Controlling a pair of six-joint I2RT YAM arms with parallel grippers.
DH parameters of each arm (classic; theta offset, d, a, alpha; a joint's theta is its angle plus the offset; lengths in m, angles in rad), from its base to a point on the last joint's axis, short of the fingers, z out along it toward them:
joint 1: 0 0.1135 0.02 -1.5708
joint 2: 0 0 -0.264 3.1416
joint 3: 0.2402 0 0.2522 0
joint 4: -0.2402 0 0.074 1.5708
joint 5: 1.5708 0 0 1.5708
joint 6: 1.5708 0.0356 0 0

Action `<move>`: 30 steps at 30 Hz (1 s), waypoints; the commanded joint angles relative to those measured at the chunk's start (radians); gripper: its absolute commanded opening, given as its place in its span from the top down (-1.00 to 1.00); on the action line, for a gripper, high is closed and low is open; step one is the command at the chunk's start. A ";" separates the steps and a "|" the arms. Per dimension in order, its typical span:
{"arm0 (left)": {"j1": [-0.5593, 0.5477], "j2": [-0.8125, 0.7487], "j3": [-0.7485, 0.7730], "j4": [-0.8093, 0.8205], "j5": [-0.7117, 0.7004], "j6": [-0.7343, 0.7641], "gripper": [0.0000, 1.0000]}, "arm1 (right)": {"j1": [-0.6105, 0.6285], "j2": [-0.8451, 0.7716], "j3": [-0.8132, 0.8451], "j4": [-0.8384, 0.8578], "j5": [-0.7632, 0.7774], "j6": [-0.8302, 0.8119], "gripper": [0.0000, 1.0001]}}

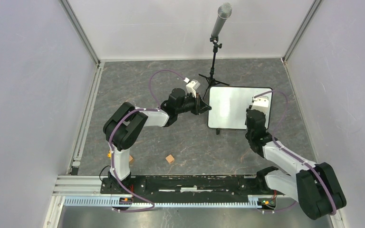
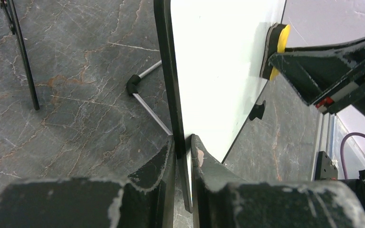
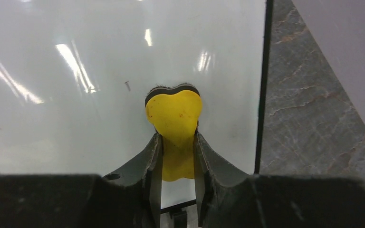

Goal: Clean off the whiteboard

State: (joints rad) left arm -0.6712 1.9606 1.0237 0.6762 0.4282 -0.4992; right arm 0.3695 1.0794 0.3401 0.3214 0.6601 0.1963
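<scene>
The whiteboard [image 1: 230, 107] lies at the back right of the table, its white face [image 3: 76, 71] blank except for one tiny dark fleck [image 3: 128, 86]. My left gripper [image 1: 204, 105] is shut on the board's black left rim [image 2: 164, 61], one finger on each side of the edge [image 2: 184, 147]. A yellow, heart-shaped eraser [image 3: 173, 114] is pinched in my right gripper [image 3: 176, 137], which presses its dark felt side flat on the board near the right edge [image 1: 259, 102]. The left wrist view shows the eraser [image 2: 279, 40] against the white face.
A microphone on a black tripod [image 1: 216, 42] stands just behind the board, its legs [image 2: 21, 52] close to the left rim. A small wooden cube [image 1: 170, 158] lies near the front. Enclosure walls close in left, right and back.
</scene>
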 commanded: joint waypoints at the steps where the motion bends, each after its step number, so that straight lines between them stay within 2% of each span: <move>1: -0.010 -0.023 0.018 -0.098 -0.008 0.095 0.95 | -0.082 -0.021 0.064 -0.075 -0.018 -0.027 0.61; 4: -0.010 -0.020 0.024 -0.111 -0.007 0.101 0.95 | -0.125 0.012 0.122 -0.083 -0.053 -0.035 0.61; 8: -0.011 -0.021 0.031 -0.126 -0.018 0.113 0.95 | -0.105 0.062 0.168 -0.061 -0.153 -0.052 0.62; 17: -0.011 -0.023 0.033 -0.136 -0.031 0.121 0.95 | 0.162 0.191 0.300 -0.042 -0.129 -0.046 0.62; 19: -0.011 -0.023 0.032 -0.136 -0.032 0.123 0.95 | 0.194 0.228 0.338 -0.034 -0.170 -0.041 0.62; 25: -0.011 -0.029 0.027 -0.139 -0.041 0.126 0.95 | 0.174 0.277 0.400 -0.041 -0.163 -0.039 0.62; 30: -0.011 -0.028 0.030 -0.140 -0.041 0.125 0.95 | 0.019 0.241 0.357 -0.055 -0.215 -0.034 0.62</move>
State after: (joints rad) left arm -0.6758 1.9511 1.0466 0.6086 0.4133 -0.4496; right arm 0.5156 1.3415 0.6971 0.2539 0.4561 0.1589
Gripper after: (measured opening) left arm 0.211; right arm 0.303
